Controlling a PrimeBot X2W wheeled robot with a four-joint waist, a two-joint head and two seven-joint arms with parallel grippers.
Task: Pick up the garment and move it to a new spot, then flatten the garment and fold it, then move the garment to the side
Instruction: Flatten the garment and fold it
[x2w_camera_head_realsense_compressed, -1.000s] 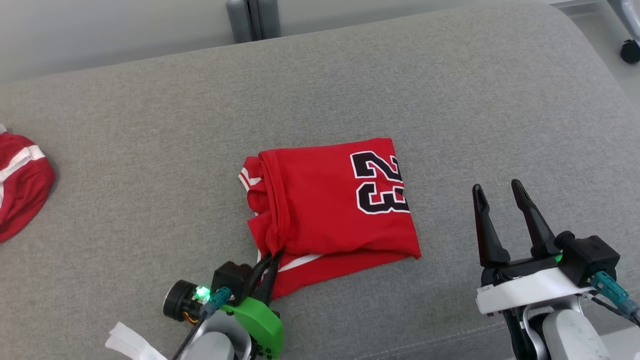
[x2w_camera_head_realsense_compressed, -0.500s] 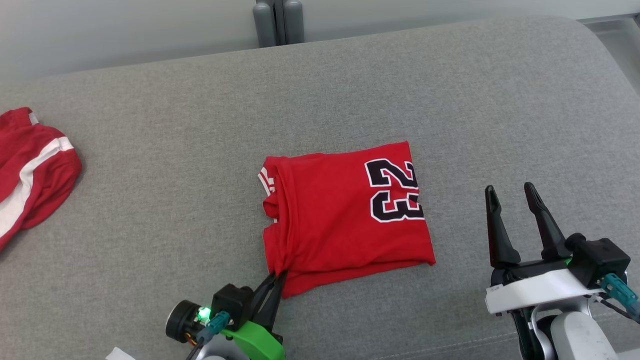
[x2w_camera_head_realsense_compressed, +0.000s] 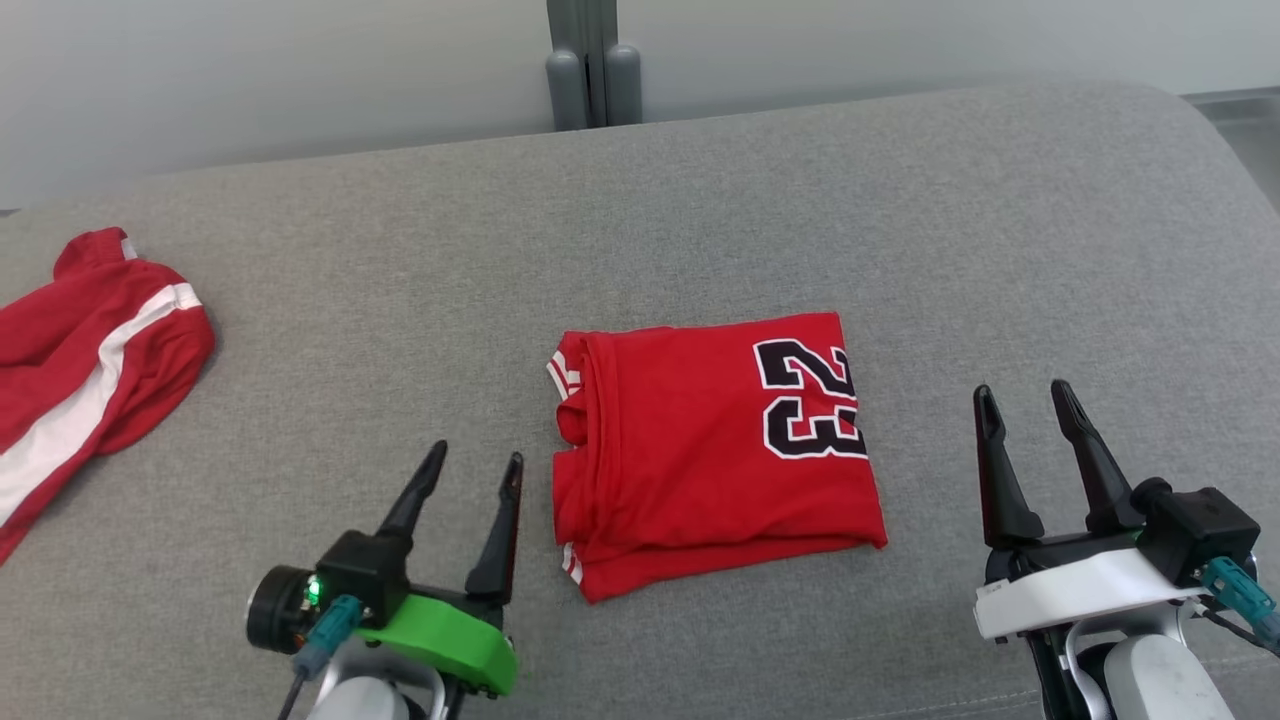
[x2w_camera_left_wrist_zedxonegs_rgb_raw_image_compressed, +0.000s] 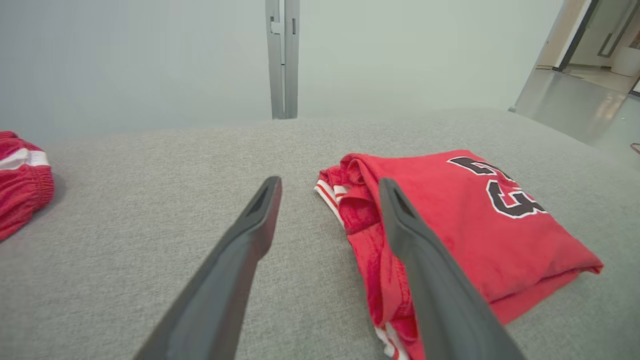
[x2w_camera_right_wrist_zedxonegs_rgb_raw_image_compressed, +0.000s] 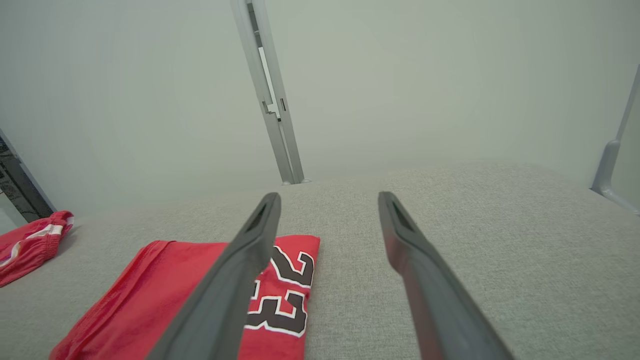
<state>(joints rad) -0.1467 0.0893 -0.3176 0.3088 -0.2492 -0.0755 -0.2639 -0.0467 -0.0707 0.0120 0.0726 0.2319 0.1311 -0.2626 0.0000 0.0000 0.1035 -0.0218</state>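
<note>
Just beside left gripper (x2w_camera_head_realsense_compressed: 478, 452) — garment (x2w_camera_head_realsense_compressed: 715, 450)

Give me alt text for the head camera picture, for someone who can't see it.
A folded red jersey numbered 23 lies on a grey cushion between the robot's two open grippers, neither touching it: the left gripper close beside its left edge, the right gripper farther off. Another red garment with a white stripe lies at the far left.
</note>
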